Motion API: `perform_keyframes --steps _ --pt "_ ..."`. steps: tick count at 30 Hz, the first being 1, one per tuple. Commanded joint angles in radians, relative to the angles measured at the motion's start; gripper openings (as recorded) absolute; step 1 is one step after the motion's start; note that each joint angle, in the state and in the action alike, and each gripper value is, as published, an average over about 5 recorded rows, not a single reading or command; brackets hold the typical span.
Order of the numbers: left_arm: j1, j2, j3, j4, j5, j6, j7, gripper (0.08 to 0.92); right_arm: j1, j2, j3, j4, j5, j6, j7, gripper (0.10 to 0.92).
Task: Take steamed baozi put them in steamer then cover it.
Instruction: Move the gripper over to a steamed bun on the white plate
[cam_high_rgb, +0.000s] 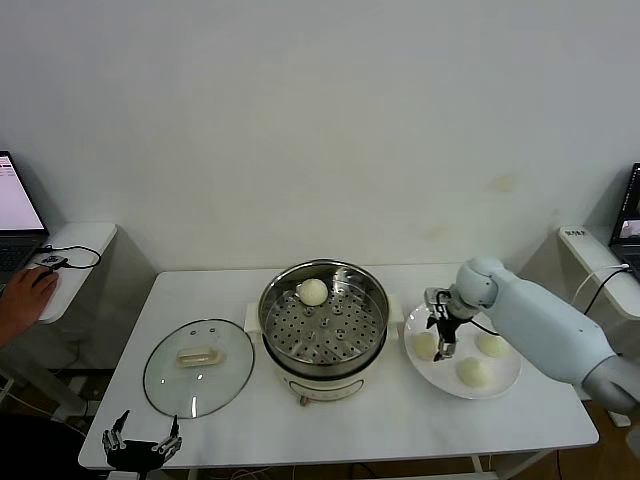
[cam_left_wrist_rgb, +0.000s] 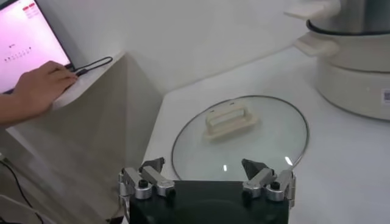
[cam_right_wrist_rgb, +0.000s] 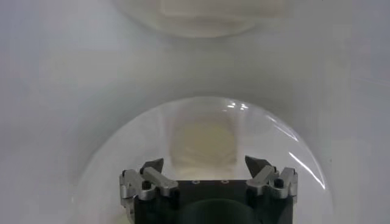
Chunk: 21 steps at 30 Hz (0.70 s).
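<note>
A: White wall behind, and your white bench (cam_high_rgb: 400, 420) carries everything. What do you see at its middle?

B: You have the steamer (cam_high_rgb: 323, 322) there, uncovered, with one baozi (cam_high_rgb: 313, 292) sitting on the perforated tray toward the far side.

A: And the other buns?

B: Look to the robot's right of the steamer: a white plate (cam_high_rgb: 503, 385) holds three more baozi (cam_high_rgb: 472, 372). Your right hand (cam_high_rgb: 445, 335) hangs over the plate's near-steamer side with its fingers spread, just above one bun (cam_right_wrist_rgb: 202, 141), which shows between the open fingers in the right wrist view. Nothing is gripped.

A: Where is the cover?

B: You'll find the cover (cam_high_rgb: 199, 367) lying flat on the bench to the robot's left of the steamer, handle up. Your left hand (cam_high_rgb: 142, 440) is parked at the bench's near edge just before it, fingers wide apart and empty.

A: Anything else?

B: A person's hand (cam_high_rgb: 22, 297) rests on a side table (cam_high_rgb: 85, 240) at far left, beside a laptop (cam_high_rgb: 15, 215).
</note>
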Motion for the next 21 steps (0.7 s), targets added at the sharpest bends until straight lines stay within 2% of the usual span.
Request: perform_keyframes --steps 1,4,13,16,21 --pt "0.0 0.0 0.0 0.008 0.0 0.0 -0.001 0.823 -0.005 0.017 0.003 -0.029 -0.005 0.004 0.005 0.823" --pt "-0.001 0.0 0.001 0.01 0.0 0.0 -0.001 0.823 -0.007 0.018 0.004 -0.029 0.001 0.004 0.005 0.811" --pt "-0.001 -0.001 0.001 0.01 0.0 0.0 -0.002 0.823 -0.003 0.008 0.005 -0.022 0.011 0.002 0.004 0.7" --pt "0.0 -0.001 0.002 0.01 0.0 -0.002 -0.004 0.823 0.006 -0.011 0.006 0.001 0.024 -0.003 -0.001 0.652" --pt "-0.008 0.003 0.005 0.015 0.002 -0.003 -0.007 0.823 0.063 -0.068 -0.006 0.076 0.072 -0.024 -0.026 0.629"
